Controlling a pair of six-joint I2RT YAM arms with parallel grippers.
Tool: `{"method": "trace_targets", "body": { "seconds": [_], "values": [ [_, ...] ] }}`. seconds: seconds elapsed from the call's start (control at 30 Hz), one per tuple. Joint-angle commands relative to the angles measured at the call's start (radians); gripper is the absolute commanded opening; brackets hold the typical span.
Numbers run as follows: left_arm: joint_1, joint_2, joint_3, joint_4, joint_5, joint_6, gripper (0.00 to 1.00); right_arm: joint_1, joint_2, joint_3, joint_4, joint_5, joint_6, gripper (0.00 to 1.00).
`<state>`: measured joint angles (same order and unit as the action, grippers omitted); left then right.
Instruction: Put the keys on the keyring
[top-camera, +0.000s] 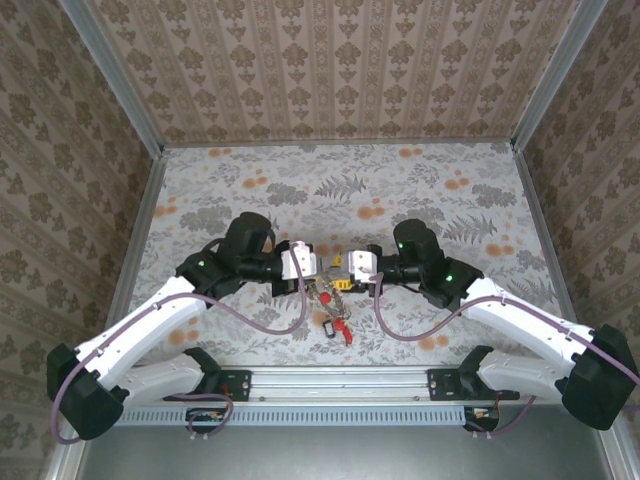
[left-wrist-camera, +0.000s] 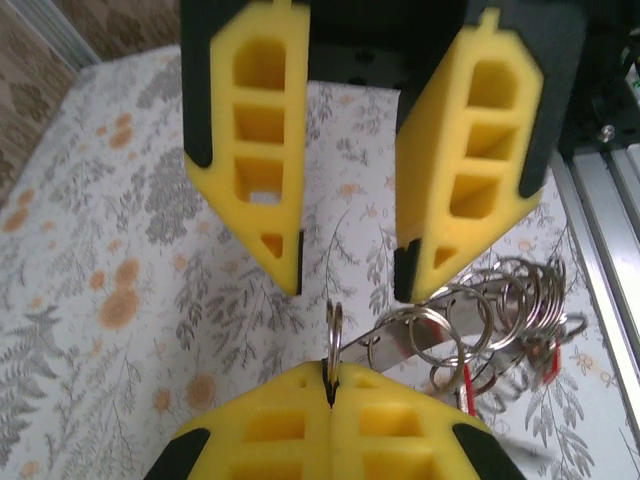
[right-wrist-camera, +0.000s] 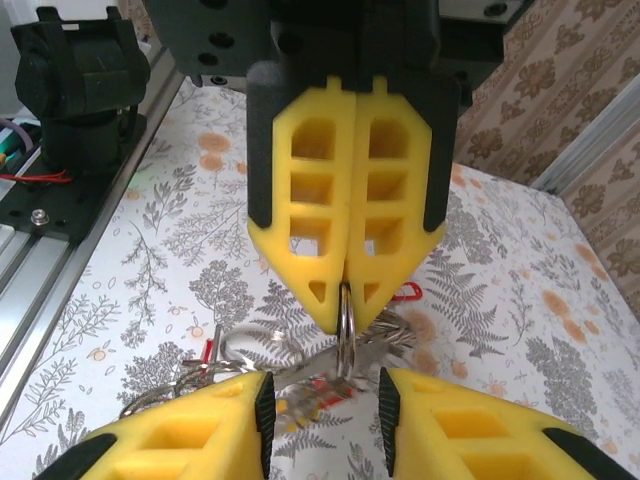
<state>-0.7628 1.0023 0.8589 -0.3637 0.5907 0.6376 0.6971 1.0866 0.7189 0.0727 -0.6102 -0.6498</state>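
One silvery metal keyring (left-wrist-camera: 334, 322), likely stiff and slick, pinched lower-centre by left gripper (left-wrist-camera: 331, 388); right gripper (left-wrist-camera: 350, 282) part-open, should take its rim.

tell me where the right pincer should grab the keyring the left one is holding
Grip the bare arc of the keyring that sticks out past the left pincer. Bring the right pincer in head-on, one finger on each flat face: the ring stands edge-on to it, in line with its open gap.
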Motion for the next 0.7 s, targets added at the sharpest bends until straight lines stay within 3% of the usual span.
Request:
{"method": "trace_targets", "body": {
  "seconds": [0.0, 0.1, 0.4, 0.67],
  "values": [
    [0.018, -0.054, -0.029, 0.164, 0.177, -0.047, 0.00, -0.021, -0.031, -0.071, 0.143, -0.096, 0.062, 0.33],
    [0.023, -0.049, -0.012, 0.157, 0.232, -0.061, 0.00, -0.022, -0.039, -0.084, 0.176, -0.120, 0.076, 0.24],
    [0.029, -0.045, -0.051, 0.294, 0.253, -0.153, 0.00, -0.023, -0.072, -0.101, 0.265, -0.129, 0.111, 0.26],
    [0.034, -0.032, -0.087, 0.414, 0.280, -0.239, 0.00, -0.022, -0.088, -0.131, 0.379, -0.103, 0.184, 0.20]
  ]
}}
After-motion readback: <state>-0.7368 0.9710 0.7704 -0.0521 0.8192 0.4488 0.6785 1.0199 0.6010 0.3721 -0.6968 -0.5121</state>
